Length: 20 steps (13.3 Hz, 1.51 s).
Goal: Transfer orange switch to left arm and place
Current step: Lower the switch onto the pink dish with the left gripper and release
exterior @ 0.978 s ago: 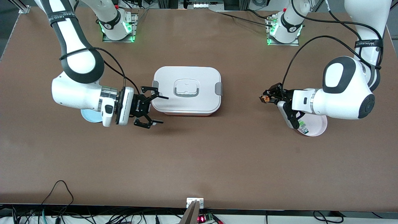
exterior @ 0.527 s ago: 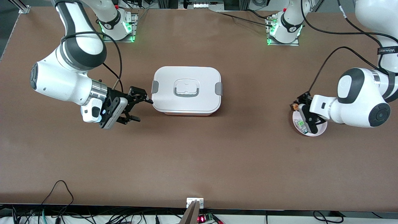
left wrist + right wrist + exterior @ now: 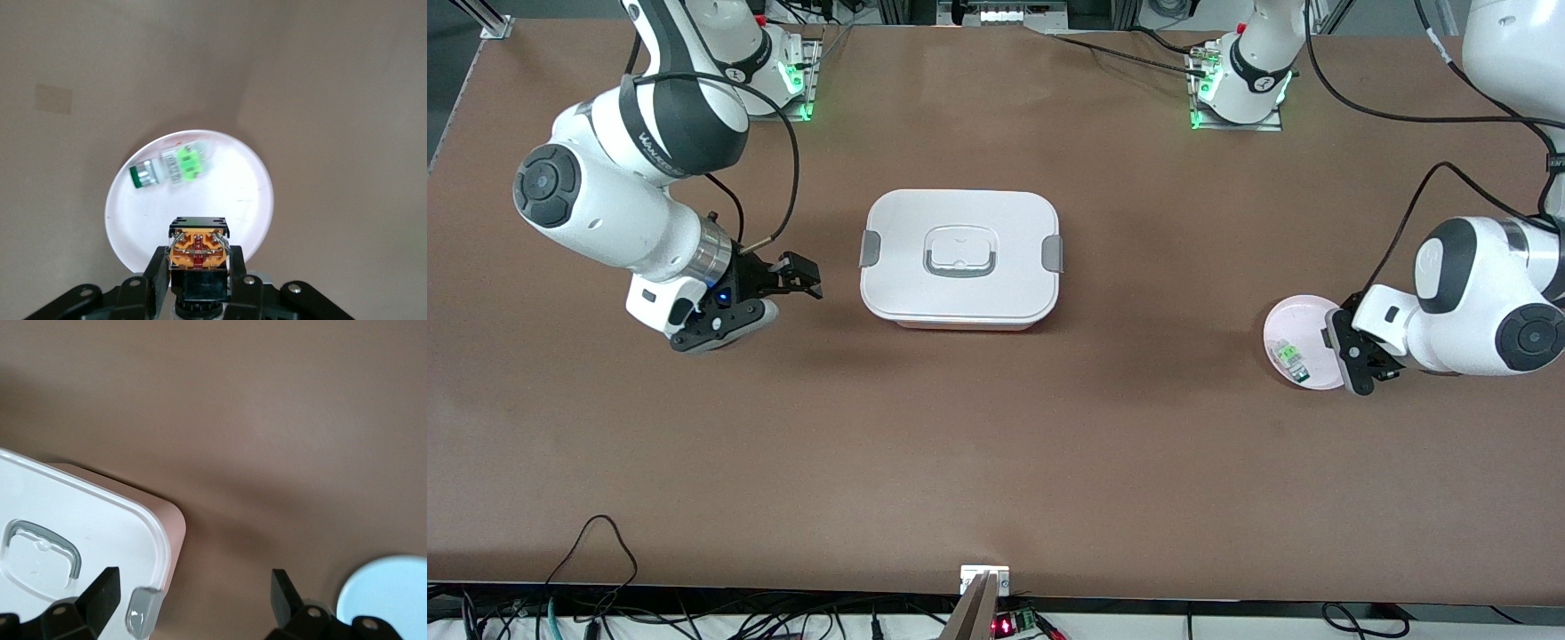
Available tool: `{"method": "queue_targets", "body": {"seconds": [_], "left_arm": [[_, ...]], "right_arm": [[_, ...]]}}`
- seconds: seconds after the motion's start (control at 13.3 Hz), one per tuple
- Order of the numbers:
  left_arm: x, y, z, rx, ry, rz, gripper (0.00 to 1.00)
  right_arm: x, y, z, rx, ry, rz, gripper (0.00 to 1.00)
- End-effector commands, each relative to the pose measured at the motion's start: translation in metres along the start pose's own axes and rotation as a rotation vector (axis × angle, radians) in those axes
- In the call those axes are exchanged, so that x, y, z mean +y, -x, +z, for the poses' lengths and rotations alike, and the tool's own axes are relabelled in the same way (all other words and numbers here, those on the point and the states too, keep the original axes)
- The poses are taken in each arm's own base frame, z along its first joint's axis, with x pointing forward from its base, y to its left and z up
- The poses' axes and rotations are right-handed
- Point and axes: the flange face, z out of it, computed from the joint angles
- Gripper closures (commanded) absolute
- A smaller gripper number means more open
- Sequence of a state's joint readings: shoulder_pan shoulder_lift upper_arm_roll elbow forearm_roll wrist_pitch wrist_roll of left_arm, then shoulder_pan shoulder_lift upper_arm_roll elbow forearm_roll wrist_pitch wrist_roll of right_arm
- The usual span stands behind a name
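The left gripper (image 3: 199,267) hangs over the white plate (image 3: 1282,318), clamped on the orange switch (image 3: 198,245); a green-and-clear component (image 3: 173,166) lies on that plate. The box (image 3: 959,258) sits well apart toward the right arm's end. Beside it, the right gripper (image 3: 193,595) hovers with jaws spread wide, holding nothing.

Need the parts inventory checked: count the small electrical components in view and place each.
2. The orange switch with black body is clamped in the left gripper over the round white plate; the small green-and-clear component lies on that plate. Others may be hidden.
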<state>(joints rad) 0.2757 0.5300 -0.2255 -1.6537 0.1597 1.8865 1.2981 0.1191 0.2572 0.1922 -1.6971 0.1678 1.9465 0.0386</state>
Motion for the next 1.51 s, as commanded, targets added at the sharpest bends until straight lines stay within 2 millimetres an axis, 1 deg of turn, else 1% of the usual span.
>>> {"method": "queue_targets", "body": {"seconds": [0.0,0.15,0.3,0.45,0.6,0.68,0.75,0.83,0.9,0.98,1.05,1.13,1.2,1.28,1.35,1.43], "left_arm": [[-0.006,0.013,0.036,0.010,-0.029,0.128,1.00],[-0.006,0.013,0.048,0.020,-0.057,0.144,1.00],[-0.004,0.015,0.055,0.023,-0.065,0.145,1.00],[-0.004,0.021,0.064,0.010,-0.077,0.150,1.00],[0.000,0.027,0.079,0.016,-0.103,0.157,1.00],[0.001,0.032,0.085,0.022,-0.108,0.156,1.00],[0.002,0.032,0.089,0.025,-0.112,0.158,1.00],[0.003,0.033,0.091,0.026,-0.117,0.159,1.00],[0.004,0.034,0.093,0.029,-0.117,0.156,1.00],[0.003,0.035,0.095,0.030,-0.115,0.155,0.94],[0.003,0.036,0.096,0.031,-0.114,0.155,0.60],[0.003,0.037,0.096,0.031,-0.113,0.183,0.01],[0.003,0.035,0.093,0.030,-0.118,0.225,0.00],[0.002,0.034,0.089,0.028,-0.122,0.238,0.00],[0.003,0.032,0.082,0.027,-0.129,0.248,0.00],[0.004,0.033,0.068,0.020,-0.142,0.253,0.00]], "right_arm": [[0.021,0.013,-0.019,-0.071,0.050,0.218,0.00],[0.025,0.025,-0.033,-0.122,0.106,0.232,0.00],[0.034,0.036,-0.058,-0.128,0.264,0.194,0.00],[0.037,0.038,-0.083,-0.096,0.308,0.188,0.00],[0.065,0.038,-0.112,-0.058,0.311,0.247,0.00],[0.085,0.036,-0.125,-0.032,0.311,0.288,0.00],[0.114,0.036,-0.139,-0.009,0.307,0.333,0.00],[0.128,0.036,-0.153,0.011,0.300,0.342,0.00],[0.138,0.036,-0.160,0.023,0.301,0.320,0.00],[0.155,0.042,-0.169,0.022,0.302,0.285,0.00],[0.167,0.047,-0.171,0.006,0.301,0.250,0.00],[0.179,0.052,-0.175,0.002,0.302,0.236,0.00],[0.190,0.055,-0.178,-0.003,0.303,0.224,0.00],[0.195,0.057,-0.180,-0.007,0.303,0.225,0.00],[0.194,0.062,-0.178,-0.038,0.295,0.238,0.00],[0.188,0.069,-0.181,-0.061,0.276,0.247,0.00]]}}
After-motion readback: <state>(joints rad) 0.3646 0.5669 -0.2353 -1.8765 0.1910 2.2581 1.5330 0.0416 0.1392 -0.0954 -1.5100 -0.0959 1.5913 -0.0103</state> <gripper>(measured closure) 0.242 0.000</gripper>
